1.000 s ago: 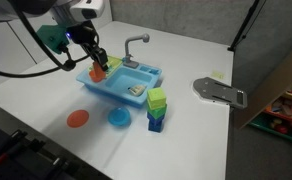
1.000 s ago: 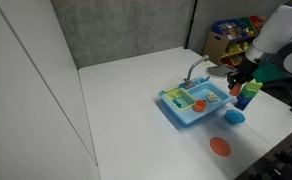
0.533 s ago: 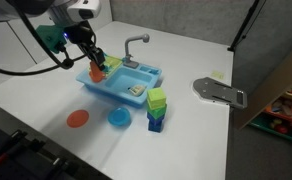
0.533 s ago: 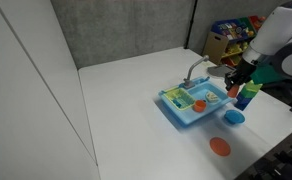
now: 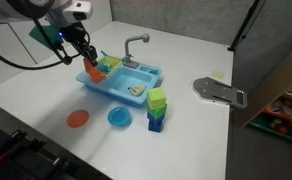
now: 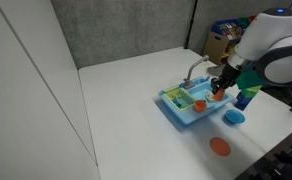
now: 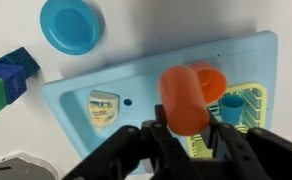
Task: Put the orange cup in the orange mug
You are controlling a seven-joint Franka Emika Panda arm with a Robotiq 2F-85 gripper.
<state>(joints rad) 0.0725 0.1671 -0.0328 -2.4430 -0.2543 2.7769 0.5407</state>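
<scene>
My gripper [image 7: 182,128] is shut on the orange cup [image 7: 179,98] and holds it tilted just above the light blue toy sink [image 7: 96,80]. The orange mug [image 7: 214,80] stands in the sink, right behind the cup and partly hidden by it. In both exterior views the gripper [image 5: 89,68] [image 6: 219,92] hangs over one end of the sink with the cup [image 5: 93,71] [image 6: 217,96] between its fingers. In an exterior view the mug [image 6: 199,104] shows in the sink, a little apart from the cup.
A small blue cup [image 7: 232,106] stands in the yellow rack beside the mug. A grey faucet [image 5: 134,45] rises at the sink's back. A blue plate [image 5: 119,118], an orange plate [image 5: 78,118] and stacked green and blue blocks [image 5: 157,108] lie in front of the sink.
My gripper has moved sideways along the sink with the orange cup held in it and now hangs closer to the orange mug.
</scene>
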